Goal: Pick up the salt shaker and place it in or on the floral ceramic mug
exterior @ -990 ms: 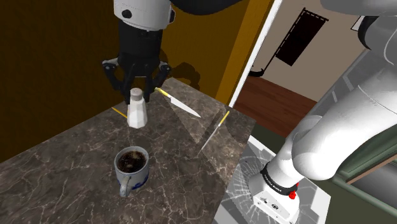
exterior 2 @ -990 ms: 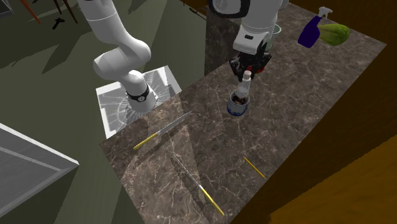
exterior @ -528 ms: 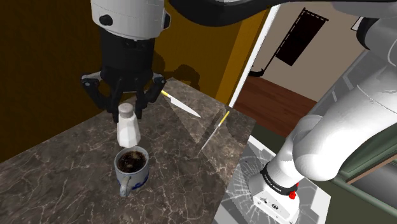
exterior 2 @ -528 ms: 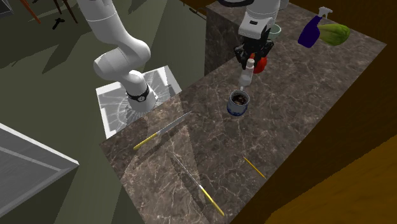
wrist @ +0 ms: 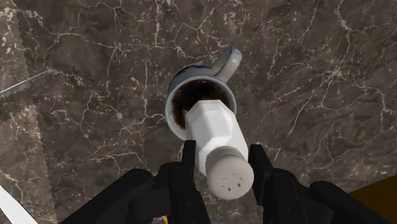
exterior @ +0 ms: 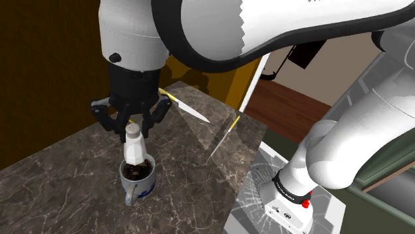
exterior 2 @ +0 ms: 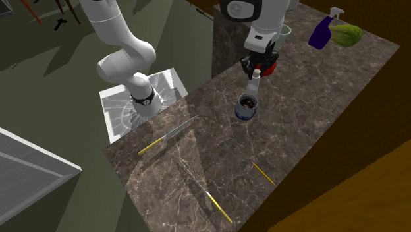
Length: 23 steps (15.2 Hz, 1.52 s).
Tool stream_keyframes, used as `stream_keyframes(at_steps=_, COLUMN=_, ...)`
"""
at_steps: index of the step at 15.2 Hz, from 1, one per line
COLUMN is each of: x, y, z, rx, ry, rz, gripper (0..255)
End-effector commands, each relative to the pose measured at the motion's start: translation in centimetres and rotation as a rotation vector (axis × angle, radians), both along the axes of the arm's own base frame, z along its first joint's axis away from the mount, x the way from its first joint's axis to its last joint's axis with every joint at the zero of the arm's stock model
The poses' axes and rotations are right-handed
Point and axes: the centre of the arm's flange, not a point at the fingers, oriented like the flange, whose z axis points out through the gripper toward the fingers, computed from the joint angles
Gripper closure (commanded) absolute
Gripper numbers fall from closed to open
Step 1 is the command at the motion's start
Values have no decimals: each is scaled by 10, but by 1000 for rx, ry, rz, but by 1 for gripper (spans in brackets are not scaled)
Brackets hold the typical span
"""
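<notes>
My black gripper (exterior: pixel 132 125) is shut on the cap end of a white salt shaker (exterior: pixel 135 148), which hangs upright straight over the mug (exterior: pixel 138 177). The mug is blue and white with a dark inside and its handle towards the counter's front edge. In the wrist view the shaker (wrist: pixel 218 140) is clasped between both fingers (wrist: pixel 189 162), its base pointing into the mug's mouth (wrist: pixel 200 97). From the second exterior view the gripper (exterior 2: pixel 257 67) holds the shaker (exterior 2: pixel 254 81) just above the mug (exterior 2: pixel 247 106). Whether the base touches the rim I cannot tell.
The dark marble counter (exterior: pixel 66 174) carries yellow-handled knives (exterior: pixel 185 108) (exterior: pixel 223 137) at its near end, and more (exterior 2: pixel 164 138) (exterior 2: pixel 209 194) along its length. A blue spray bottle (exterior 2: pixel 324 29), a green vegetable (exterior 2: pixel 346 33) and a pale cup (exterior 2: pixel 283 34) stand at the far end. The arm's stand (exterior: pixel 287 199) sits beside the counter.
The gripper has carried the shaker from above the bare counter sideways and down until it hangs directly over the mug. The mug has not moved.
</notes>
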Motion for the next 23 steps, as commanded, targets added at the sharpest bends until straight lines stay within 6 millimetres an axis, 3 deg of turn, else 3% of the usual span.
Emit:
stream_keyframes(at_steps=1, x=0, y=0, z=-11, rx=0, ry=0, rz=0, gripper=255)
stream_keyframes(at_steps=9, x=0, y=0, z=-53, rx=0, ry=0, rz=0, gripper=255)
stream_keyframes(at_steps=17, x=0, y=0, z=-55, rx=0, ry=0, rz=0, gripper=255)
stream_keyframes(at_steps=18, x=1, y=0, z=-55, rx=0, ry=0, rz=0, gripper=0)
stream_keyframes(at_steps=23, x=0, y=0, z=-55, rx=0, ry=0, rz=0, gripper=0)
